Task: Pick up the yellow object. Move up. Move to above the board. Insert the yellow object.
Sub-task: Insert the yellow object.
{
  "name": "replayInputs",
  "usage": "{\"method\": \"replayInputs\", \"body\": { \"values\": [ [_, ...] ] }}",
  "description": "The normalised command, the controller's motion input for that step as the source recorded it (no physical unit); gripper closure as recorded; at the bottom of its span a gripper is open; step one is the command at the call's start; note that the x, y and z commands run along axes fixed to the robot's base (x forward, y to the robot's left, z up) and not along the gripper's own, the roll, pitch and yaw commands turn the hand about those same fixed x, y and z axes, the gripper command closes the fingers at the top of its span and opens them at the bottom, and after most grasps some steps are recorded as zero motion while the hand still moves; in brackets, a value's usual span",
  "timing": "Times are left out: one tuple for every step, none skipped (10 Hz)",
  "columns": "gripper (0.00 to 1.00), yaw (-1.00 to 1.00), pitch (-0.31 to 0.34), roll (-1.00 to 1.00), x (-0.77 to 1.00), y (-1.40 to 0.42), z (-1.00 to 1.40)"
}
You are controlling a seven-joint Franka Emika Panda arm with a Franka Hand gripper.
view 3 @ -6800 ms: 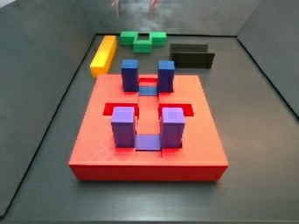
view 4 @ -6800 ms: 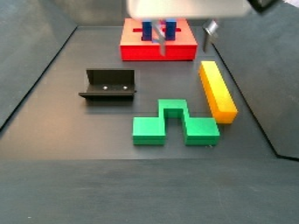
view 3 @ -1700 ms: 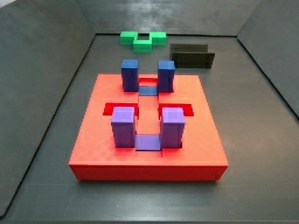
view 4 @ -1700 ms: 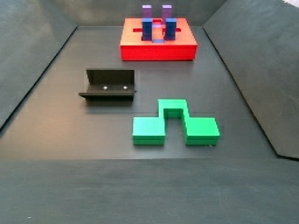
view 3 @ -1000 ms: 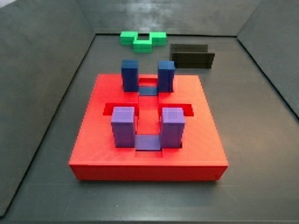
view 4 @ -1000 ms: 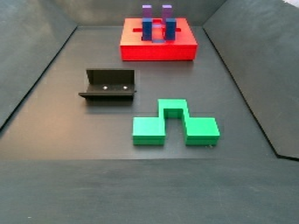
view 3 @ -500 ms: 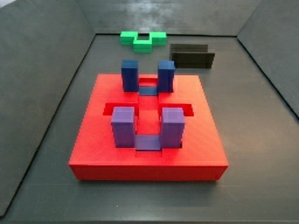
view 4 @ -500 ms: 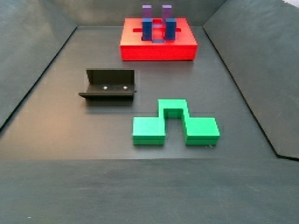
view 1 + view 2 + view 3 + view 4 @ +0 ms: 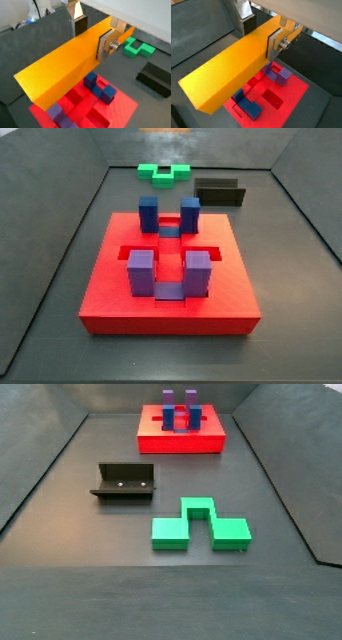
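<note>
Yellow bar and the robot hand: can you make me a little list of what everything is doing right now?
gripper: shut on the yellow bar, above the red board, seen only in the wrist views
yellow bar: held in the air, lying level
red board: on the floor, blue and purple blocks standing on it
green block: on the floor
fixture: on the floor, apart from the green block

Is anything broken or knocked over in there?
No, nothing stands out. The hand holds the yellow bar in the air above the red board. The green block and the fixture sit flat on the floor, and the blue blocks stand upright.
</note>
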Motion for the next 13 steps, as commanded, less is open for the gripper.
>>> {"method": "replayInputs", "body": {
  "values": [
    [1.0, 0.13, -0.24, 0.06, 0.27, -0.22, -0.7],
    [1.0, 0.14, -0.221, 0.02, 0.29, -0.05, -0.71],
    [1.0, 0.03, -0.099, 0.1, 0.24, -0.11, -0.66],
    [1.0, 0.0, -0.126, 0.11, 0.12, -0.16, -0.77],
    [1.0, 0.0, -0.114, 0.09, 0.06, -0.21, -0.8],
    [1.0, 0.0, -0.037, 0.11, 0.0, -0.27, -0.73],
    [1.0, 0.0, 0.0, 0.14, -0.05, -0.3, -0.58],
    [1.0, 0.0, 0.0, 0.17, -0.1, -0.14, -0.52],
    [1.0, 0.0, 0.019, 0.18, -0.08, 0.0, -0.51],
    [1.0, 0.0, 0.0, 0.14, -0.22, 0.07, -0.53],
    [1.0, -0.01, 0.0, 0.13, -0.15, 0.12, -0.5],
    [1.0, 0.0, 0.0, 0.12, -0.12, 0.1, -0.45],
    [1.0, 0.0, 0.0, 0.06, -0.11, 0.06, -0.37]
  ]
}}
